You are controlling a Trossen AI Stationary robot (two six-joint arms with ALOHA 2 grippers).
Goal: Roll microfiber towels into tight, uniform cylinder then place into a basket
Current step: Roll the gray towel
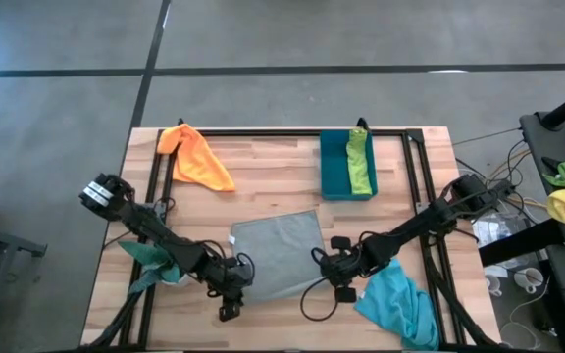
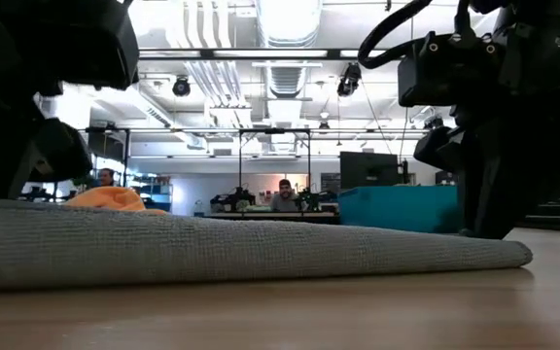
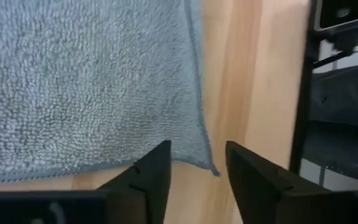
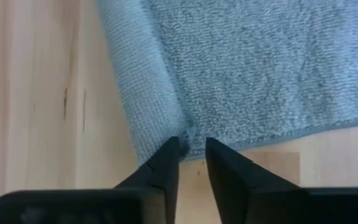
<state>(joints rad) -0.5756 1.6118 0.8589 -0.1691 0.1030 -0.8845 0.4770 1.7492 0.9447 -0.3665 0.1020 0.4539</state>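
Grey towel lies flat mid-table, long axis tilted slightly across the table, rolling not yet begun.
Left gripper stands part-open, empty, at one near corner; right gripper, narrowly open, straddles the folded-over corner. Uneven grips could skew the roll loose.

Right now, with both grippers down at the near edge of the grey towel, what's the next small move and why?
Probably close both grippers on the grey towel's near corners. The left gripper stands open with a corner just ahead of its fingertips, and the right gripper is narrowly open at a corner whose side edge is folded over. Neither holds cloth yet, and the towel lies mostly flat, unrolled.
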